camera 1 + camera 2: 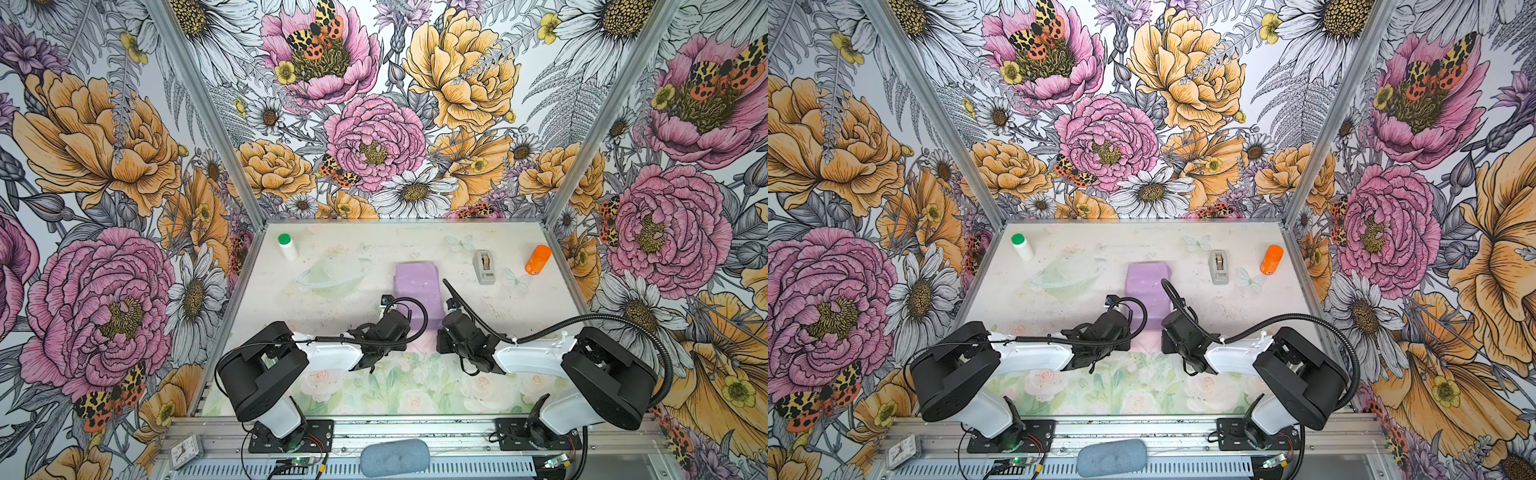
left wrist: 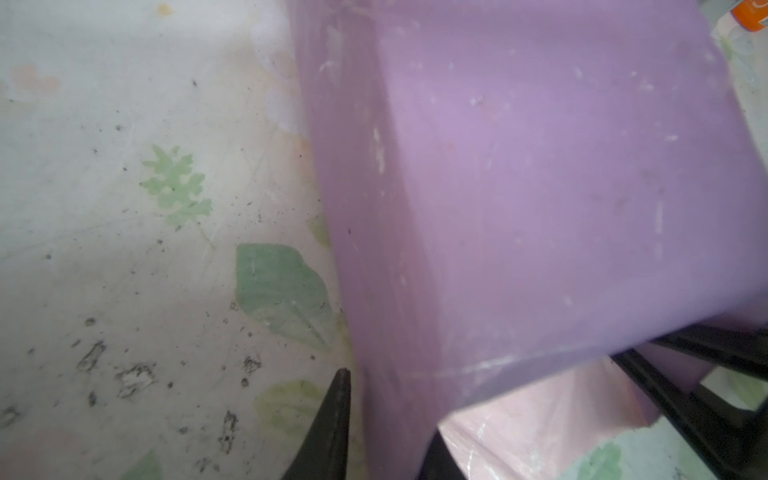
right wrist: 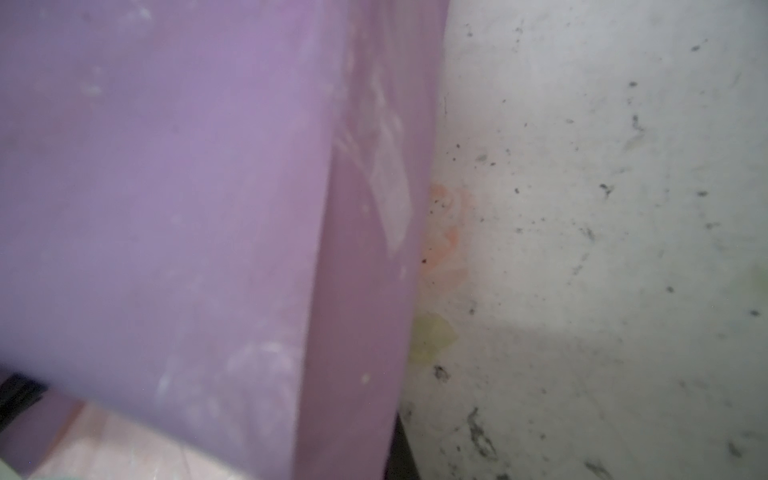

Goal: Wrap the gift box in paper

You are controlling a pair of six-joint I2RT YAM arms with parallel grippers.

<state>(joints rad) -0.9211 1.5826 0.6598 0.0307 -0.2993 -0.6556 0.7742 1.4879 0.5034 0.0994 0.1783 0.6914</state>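
The paper (image 1: 417, 286) drapes over the hidden gift box, left of the tape dispenser (image 1: 484, 266). Our right gripper (image 3: 399, 449) is pressed together. Our left gripper (image 2: 386, 415) straddles a side fold, grip unclear. We should draw the loose flap evenly and taut, without tearing.

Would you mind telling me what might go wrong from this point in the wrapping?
1. The paper looks only draped over the hidden gift box, and the tape dispenser stands apart to the right, so a released flap may spring open.
2. The left gripper and right gripper sit close together at the paper's near edge, so they might collide or tear it.
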